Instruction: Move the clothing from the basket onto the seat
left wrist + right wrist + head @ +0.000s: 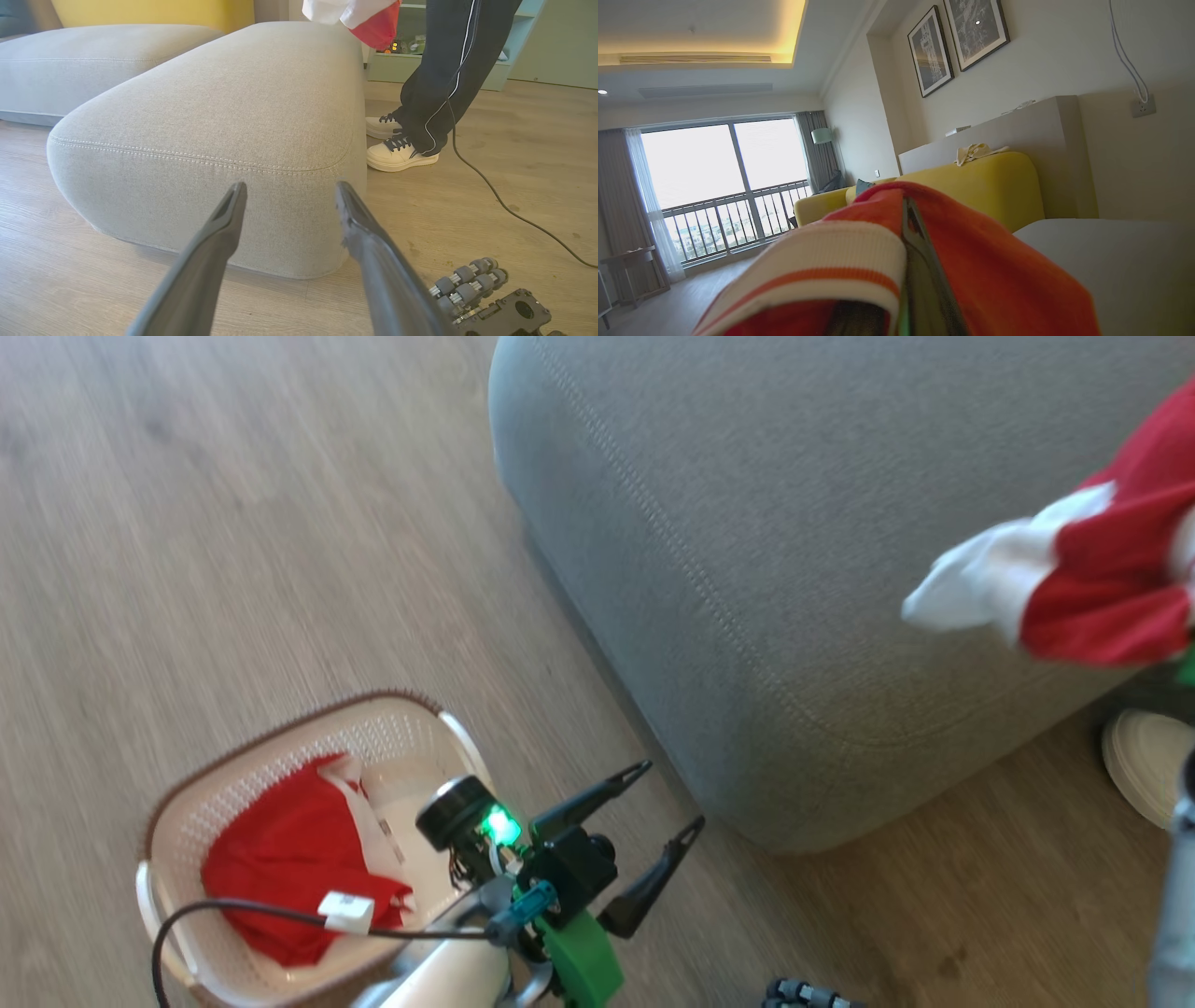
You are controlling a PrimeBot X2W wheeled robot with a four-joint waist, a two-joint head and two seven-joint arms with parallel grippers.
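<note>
One red garment (299, 868) lies bunched along the length of the basket (187, 812) on the floor. The other garment (1102, 579) hangs above the grey seat (747, 569) at the head view's right edge, its white end pointing left. A person's shoes (402, 156) and a cable (490, 188) lie just beside the seat, and the left gripper (672, 793) gapes empty between basket and seat — the right gripper (911, 219) is clamped on the hanging garment.

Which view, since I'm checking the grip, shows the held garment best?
The right wrist view: close up, the held garment folds red fabric and a striped cuff around the shut right gripper. The head view has it blurred at the right edge; the left wrist view catches a red-and-white corner at its top.
</note>
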